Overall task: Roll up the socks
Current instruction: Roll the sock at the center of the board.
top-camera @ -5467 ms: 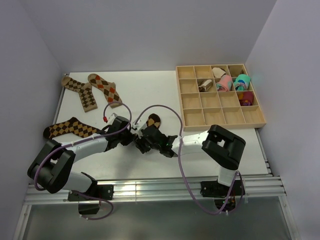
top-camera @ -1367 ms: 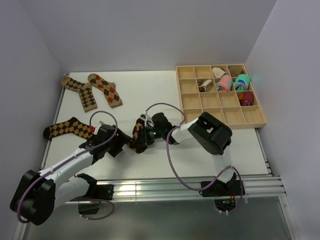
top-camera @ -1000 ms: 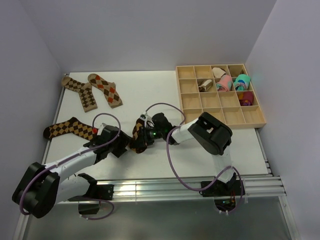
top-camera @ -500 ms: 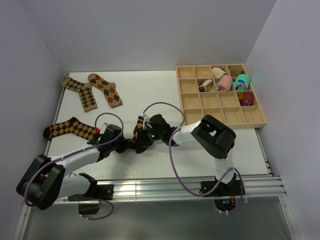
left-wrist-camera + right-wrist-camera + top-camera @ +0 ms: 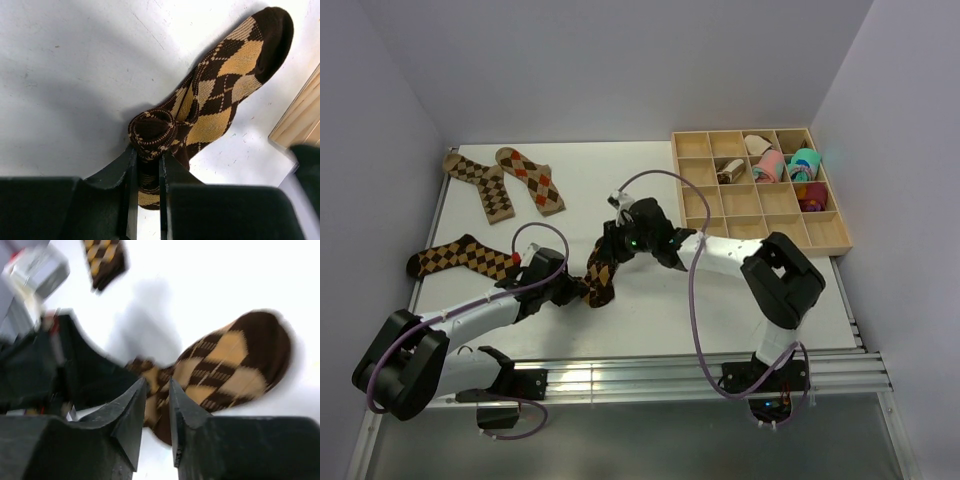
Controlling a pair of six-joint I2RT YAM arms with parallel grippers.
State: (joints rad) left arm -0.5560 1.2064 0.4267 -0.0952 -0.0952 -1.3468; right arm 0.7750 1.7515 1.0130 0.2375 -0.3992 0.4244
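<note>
On table (image 5: 650, 300), front middle: sock (image 5: 604, 268), brown-and-tan argyle, lies flat. Its toe points away from the arm bases and its cuff end points toward the left arm.
Roll: the cuff end is turned into a small coil (image 5: 151, 131). In the left wrist view I see it sitting right at the fingertips, with the rest of the foot unrolled beyond it.
Left gripper (image 5: 583, 291): low at the table, clamped on the cuff end. Knit fills the narrow slot between its fingers (image 5: 125, 165).
Right gripper (image 5: 616, 240): over the toe end. I cannot tell whether it touches the sock.
Right wrist view: blurred. I read the fingers (image 5: 132, 405) as narrowly parted with nothing between them, and the sock shows below.
Pair (image 5: 505, 183): two argyle socks lying flat side by side at the far left corner, well apart from both grippers.
Lone sock (image 5: 460, 257): argyle, flat by the left edge, beside the left arm.
Tray (image 5: 765, 249): wooden grid at the far right. A few rolled bundles (image 5: 782, 165) sit in its back compartments, pink and teal among them.
</note>
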